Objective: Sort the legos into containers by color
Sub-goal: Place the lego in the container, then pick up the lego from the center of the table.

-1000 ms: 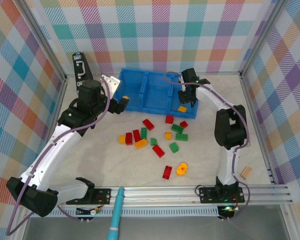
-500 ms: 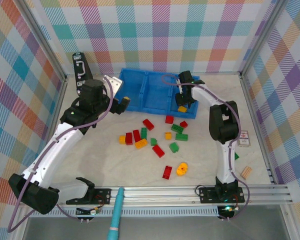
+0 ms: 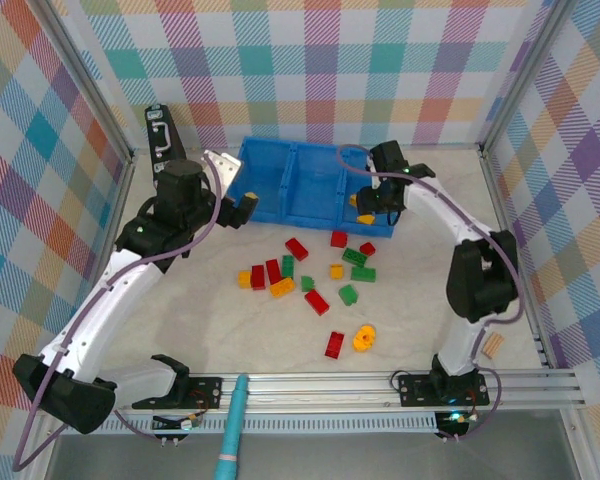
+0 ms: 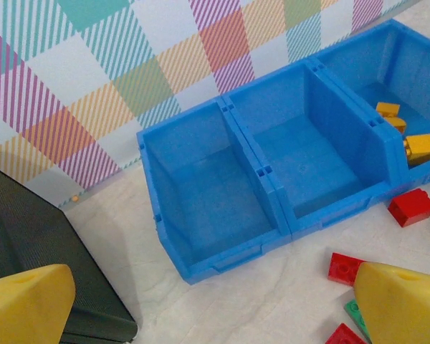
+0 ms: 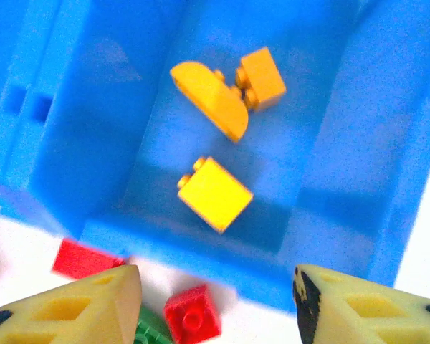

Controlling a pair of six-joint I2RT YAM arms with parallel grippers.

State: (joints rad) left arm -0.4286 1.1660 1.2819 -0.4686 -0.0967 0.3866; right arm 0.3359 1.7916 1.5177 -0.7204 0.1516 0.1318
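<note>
Three yellow-orange legos (image 5: 215, 193) lie in the right-end compartment of the blue tray (image 3: 265, 185) under your partly open, empty right gripper (image 5: 215, 279), so next you likely need a descent onto the loose bricks (image 3: 316, 301) mid-frame.

Three bricks (image 5: 213, 192) lie in the right compartment of the tray (image 3: 292, 182), two side by side toward its back and one nearer its front wall. The other bricks (image 3: 317, 301) are scattered on the table (image 3: 230, 330) before the tray, the closest (image 4: 412, 208) perhaps touching its front wall, and the gear-like piece (image 3: 363, 339) lies farthest out. The case (image 3: 160, 135) stands left of and behind the tray; the block (image 3: 492, 346) lies well to its right and before it.
</note>
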